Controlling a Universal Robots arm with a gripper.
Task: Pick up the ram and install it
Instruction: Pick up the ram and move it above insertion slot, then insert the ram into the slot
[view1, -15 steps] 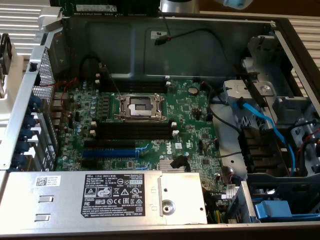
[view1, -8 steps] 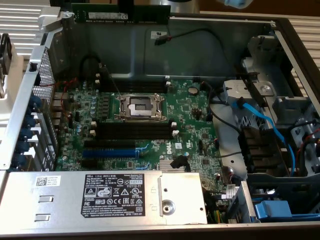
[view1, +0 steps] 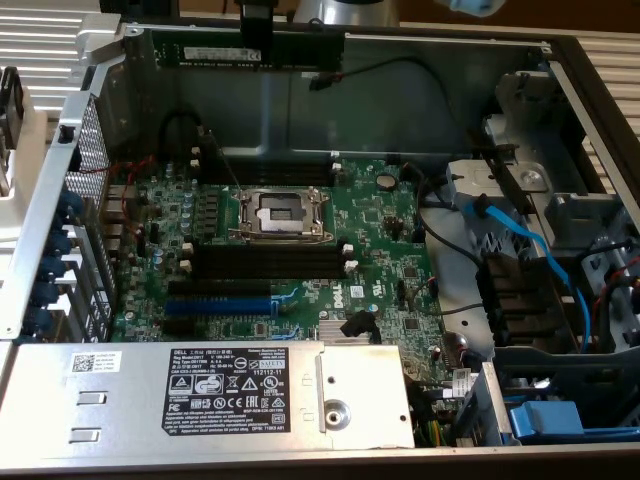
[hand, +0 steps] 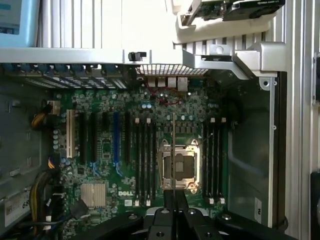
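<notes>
The end effector (view1: 257, 38) is grasping the ram (view1: 200, 50), broadside at the exterior view's upper centre, edge-on over the motherboard (hand: 107, 165) in the wrist view.

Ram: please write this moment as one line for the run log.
stage: ram picked up | jaws: shut on ram | place: in air over open computer case | installed: not yet
</notes>
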